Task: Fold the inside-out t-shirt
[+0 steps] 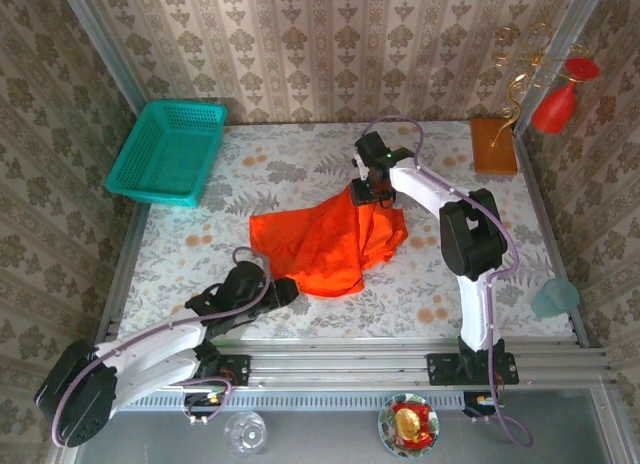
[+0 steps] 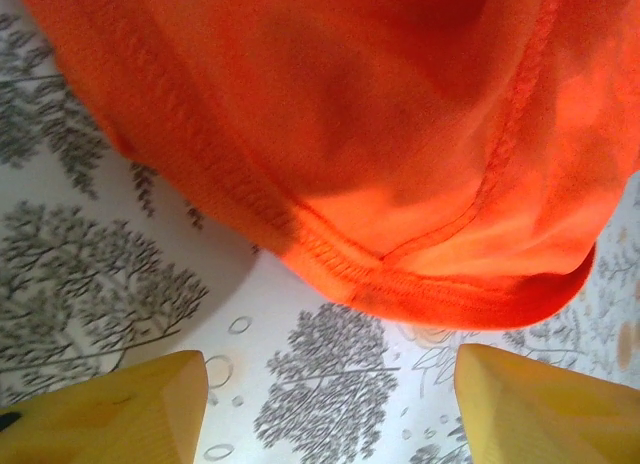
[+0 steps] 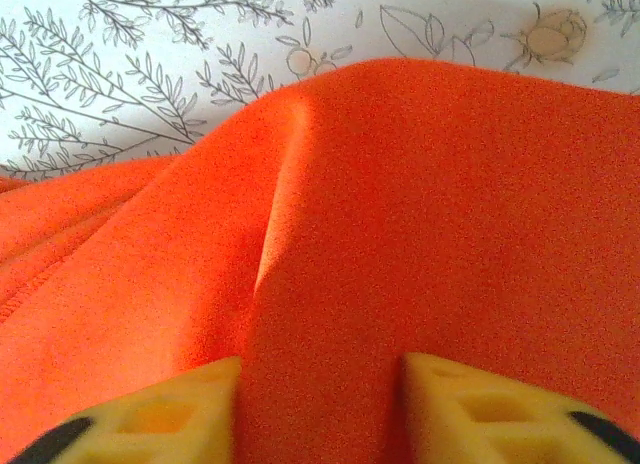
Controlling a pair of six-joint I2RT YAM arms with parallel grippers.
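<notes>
The inside-out t-shirt (image 1: 335,239) lies crumpled in a bright orange-red heap at the middle of the floral table (image 1: 450,274). At the heap's far edge my right gripper (image 1: 367,192) is closing on a raised ridge of cloth; in the right wrist view that fold of the t-shirt (image 3: 400,204) runs up between the yellow fingers of the gripper (image 3: 320,404). My left gripper (image 1: 290,292) sits low at the near-left edge of the heap. Its fingers are wide apart around bare table in the left wrist view, gripper (image 2: 330,414) just short of the stitched hem of the t-shirt (image 2: 400,284).
A teal basket (image 1: 168,151) stands at the back left. A flat brown-orange block (image 1: 494,145) and a red vase (image 1: 556,104) are at the back right. A pale teal object (image 1: 554,297) sits at the right edge. A glass (image 1: 245,431) and a bowl (image 1: 408,424) lie below the rail.
</notes>
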